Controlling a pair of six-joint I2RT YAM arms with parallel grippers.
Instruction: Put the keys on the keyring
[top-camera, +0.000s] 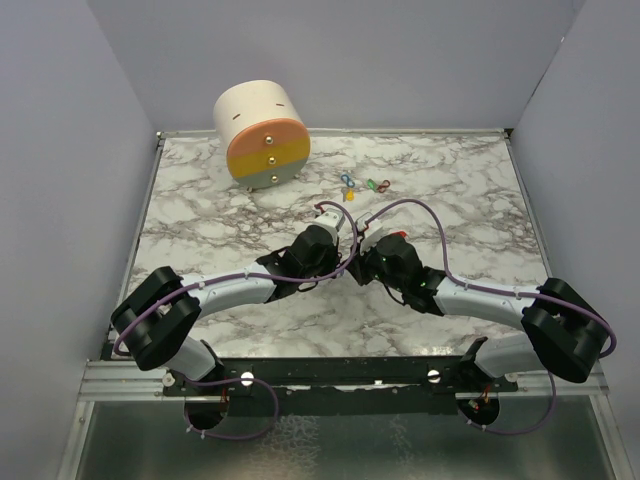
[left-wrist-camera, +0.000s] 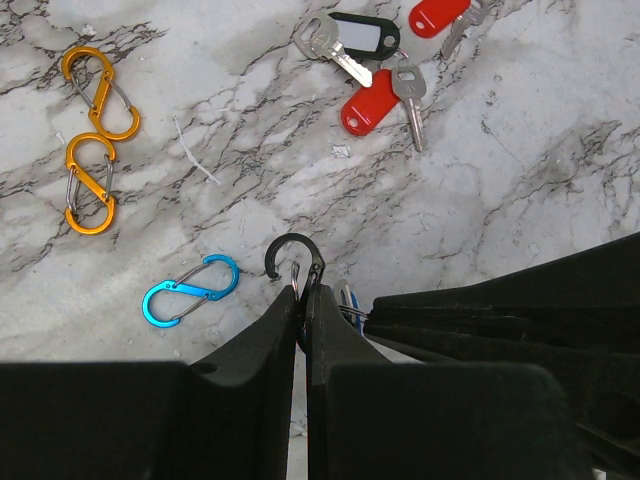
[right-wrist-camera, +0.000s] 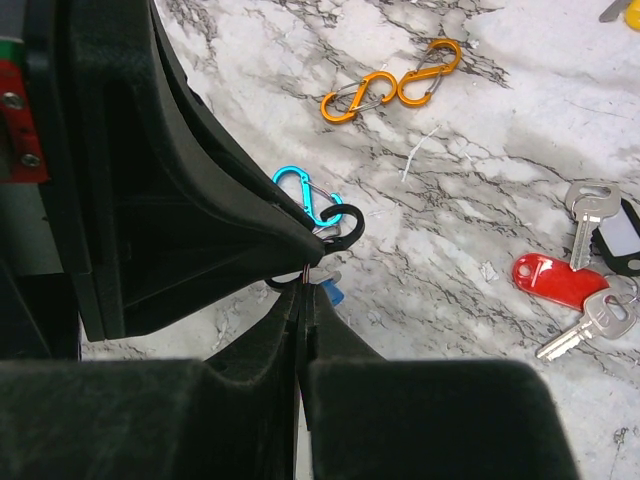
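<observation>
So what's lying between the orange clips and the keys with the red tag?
Just a thin white scrap on otherwise bare marble, between the orange clips and the red-tagged keys. The left wrist view shows it clearest.

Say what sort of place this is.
Probably a robot test cell: plain grey walls box in a marble-pattern tabletop; left arm and right arm are bolted to a metal rail.
</observation>
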